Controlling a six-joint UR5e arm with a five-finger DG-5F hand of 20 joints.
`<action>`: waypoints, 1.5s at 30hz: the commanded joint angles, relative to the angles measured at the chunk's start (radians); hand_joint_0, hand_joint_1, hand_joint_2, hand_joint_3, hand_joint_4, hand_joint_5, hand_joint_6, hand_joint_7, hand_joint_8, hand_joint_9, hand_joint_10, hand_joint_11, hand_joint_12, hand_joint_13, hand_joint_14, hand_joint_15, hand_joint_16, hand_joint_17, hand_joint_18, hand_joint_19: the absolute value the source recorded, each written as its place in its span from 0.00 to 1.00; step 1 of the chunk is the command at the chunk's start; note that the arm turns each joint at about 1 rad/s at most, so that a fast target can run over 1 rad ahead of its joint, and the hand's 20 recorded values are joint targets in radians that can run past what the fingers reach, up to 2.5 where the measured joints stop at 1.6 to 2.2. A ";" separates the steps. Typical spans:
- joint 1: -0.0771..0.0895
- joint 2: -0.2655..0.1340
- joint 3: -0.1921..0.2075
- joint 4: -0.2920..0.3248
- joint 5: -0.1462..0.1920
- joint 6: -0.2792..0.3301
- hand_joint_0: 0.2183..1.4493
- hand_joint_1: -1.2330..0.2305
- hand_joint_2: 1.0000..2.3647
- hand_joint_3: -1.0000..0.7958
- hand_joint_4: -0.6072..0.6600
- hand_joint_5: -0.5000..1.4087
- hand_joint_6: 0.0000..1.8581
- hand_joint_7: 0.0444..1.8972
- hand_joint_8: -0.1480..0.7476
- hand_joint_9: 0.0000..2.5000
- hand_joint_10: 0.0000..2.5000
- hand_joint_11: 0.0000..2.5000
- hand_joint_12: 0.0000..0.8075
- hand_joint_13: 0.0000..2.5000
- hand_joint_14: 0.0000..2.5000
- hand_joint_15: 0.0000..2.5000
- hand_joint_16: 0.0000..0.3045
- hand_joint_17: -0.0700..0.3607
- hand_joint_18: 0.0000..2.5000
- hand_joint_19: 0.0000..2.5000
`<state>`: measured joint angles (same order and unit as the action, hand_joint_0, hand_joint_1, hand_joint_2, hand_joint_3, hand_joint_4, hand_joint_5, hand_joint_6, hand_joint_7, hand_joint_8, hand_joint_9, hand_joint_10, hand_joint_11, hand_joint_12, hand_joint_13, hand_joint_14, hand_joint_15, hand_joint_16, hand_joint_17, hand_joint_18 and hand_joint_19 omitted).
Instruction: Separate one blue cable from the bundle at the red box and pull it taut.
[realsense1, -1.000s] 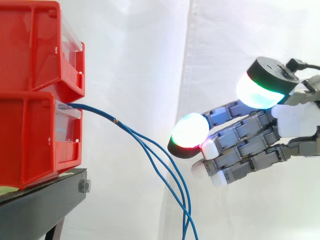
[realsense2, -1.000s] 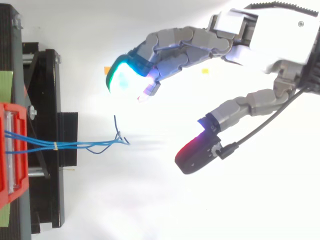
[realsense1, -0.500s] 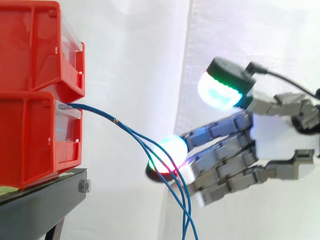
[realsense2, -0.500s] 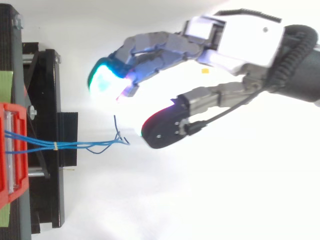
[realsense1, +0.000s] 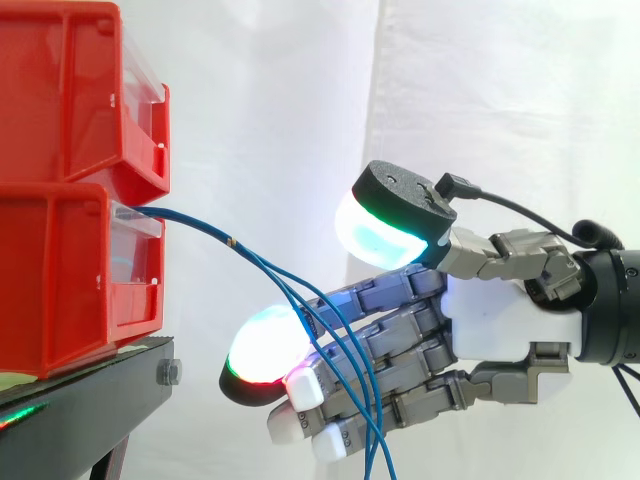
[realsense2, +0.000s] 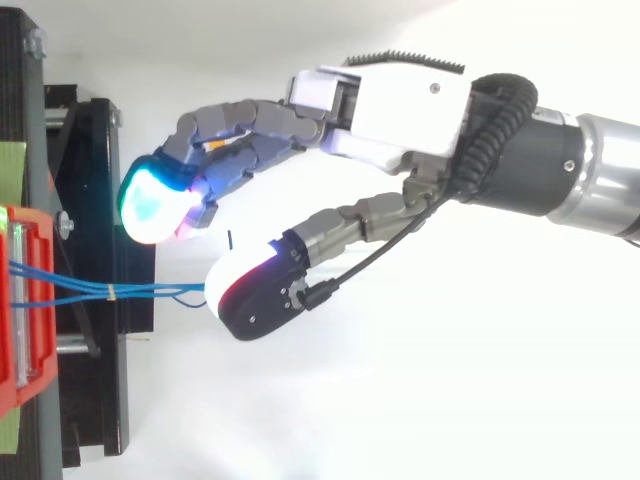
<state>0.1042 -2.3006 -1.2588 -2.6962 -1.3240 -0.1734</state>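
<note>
Several thin blue cables (realsense1: 270, 268) come out of the lower red bin (realsense1: 60, 280), are held together by a small tie, then fan out and hang down. In the top view the cables (realsense2: 150, 292) run right from the bin (realsense2: 12, 300). My hand (realsense1: 500, 315) reaches in from the right, open, with its fingers stretched toward the bin. The hanging cables cross in front of those fingers. A glowing fingertip (realsense1: 262, 345) lies just below the strands, and the thumb stands apart above them. Seen from above, the hand (realsense2: 390, 95) has its thumb over the cables' loose ends.
A second red bin (realsense1: 60, 90) is stacked on the lower one. Both rest on a black stand (realsense1: 90, 400), whose frame (realsense2: 100, 380) sticks out toward my hand. A white curtain hangs behind.
My hand has moved left toward the bins and lower. It was clear of the cables and now reaches in among the hanging strands, its thumb over their ends. The cables have not shifted.
</note>
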 joint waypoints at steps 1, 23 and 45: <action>0.003 -0.010 0.012 0.010 -0.017 0.021 0.25 0.33 0.00 0.28 0.71 0.19 0.27 0.50 0.51 0.27 0.01 0.25 0.49 0.20 0.01 0.15 0.17 0.43 0.15 0.20; 0.002 -0.054 0.047 0.068 -0.057 0.081 0.30 0.36 0.00 0.28 0.67 0.19 0.27 0.57 0.50 0.29 0.01 0.27 0.48 0.22 0.01 0.17 0.16 0.42 0.18 0.23; 0.002 -0.056 0.048 0.102 -0.083 0.158 0.31 0.37 0.00 0.28 0.65 0.19 0.27 0.59 0.49 0.30 0.01 0.29 0.48 0.24 0.01 0.18 0.16 0.42 0.20 0.24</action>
<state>0.1059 -2.3555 -1.2112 -2.5983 -1.4054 -0.0151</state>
